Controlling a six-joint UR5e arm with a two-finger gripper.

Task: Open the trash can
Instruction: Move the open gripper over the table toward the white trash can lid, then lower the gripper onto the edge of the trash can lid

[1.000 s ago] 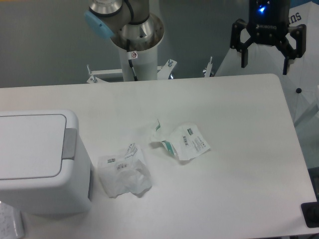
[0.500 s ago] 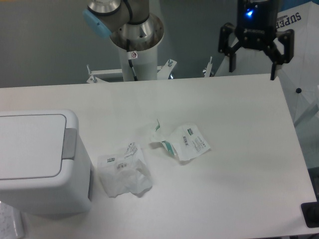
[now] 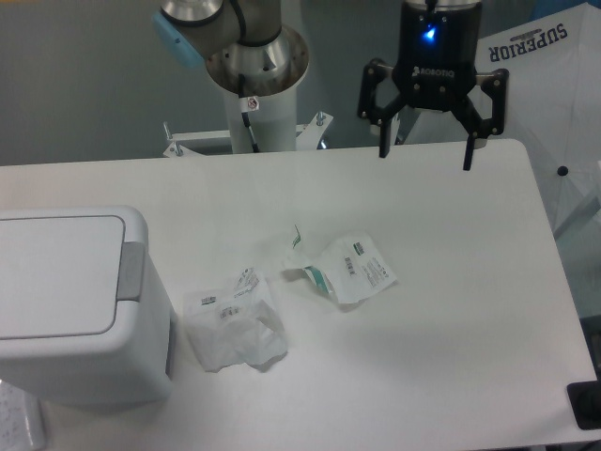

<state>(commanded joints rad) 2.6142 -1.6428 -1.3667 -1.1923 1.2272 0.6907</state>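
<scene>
The trash can [image 3: 80,305] sits upright, lid closed, at lower left; my gripper [image 3: 425,155] hangs spread wide at upper right.

A white table [image 3: 451,282] with rounded corners fills most of the view, its matte top evenly lit and showing only soft shadows. Behind its far edge stands a plain grey wall [image 3: 84,85], and at upper right lies white sheeting [image 3: 554,103] printed with the word "SUPERIOR" in dark letters. A small dark object [image 3: 586,406] sits at the lower right edge, too cropped to identify.
</scene>
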